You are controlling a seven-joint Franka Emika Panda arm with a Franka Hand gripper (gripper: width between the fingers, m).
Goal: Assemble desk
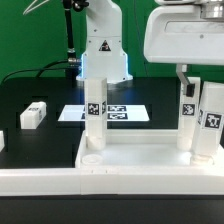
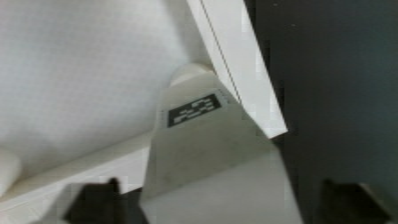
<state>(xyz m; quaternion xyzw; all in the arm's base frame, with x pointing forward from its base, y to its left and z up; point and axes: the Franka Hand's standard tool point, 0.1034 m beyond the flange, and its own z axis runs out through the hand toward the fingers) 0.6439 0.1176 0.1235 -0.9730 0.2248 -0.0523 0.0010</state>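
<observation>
While your gripper (image 1: 185, 84) hangs over the desk panel (image 1: 140, 166) at the exterior view's right end, its two dark fingers (image 2: 98, 203) sit either side of the top of an upright white leg, the straddled leg (image 1: 187, 122). In the wrist view you look down the length of that leg, and one of its black-and-white tags faces the lens. A gap shows between the leg and each finger. The fingers are not yet clamped on the leg and only bracket it. Beyond the leg, the wrist view shows the panel's white floor on one side and the black tabletop (image 1: 30, 90) on the other, with the raised rim running between them. In the exterior view the panel lies flat in the foreground. A second upright piece, the left-hand leg, stands just beside the straddled one and farther from the camera. You cannot make out which socket either of them occupies. Toward the exterior view's left, the corner leg (image 1: 95, 118) stands upright at the panel's far corner, close to a round socket. Well apart from the panel, the loose leg (image 1: 33, 115) lies on its side on the tabletop. The marker board (image 1: 118, 113) lies flat behind the panel, in front of the robot base (image 1: 103, 55).
</observation>
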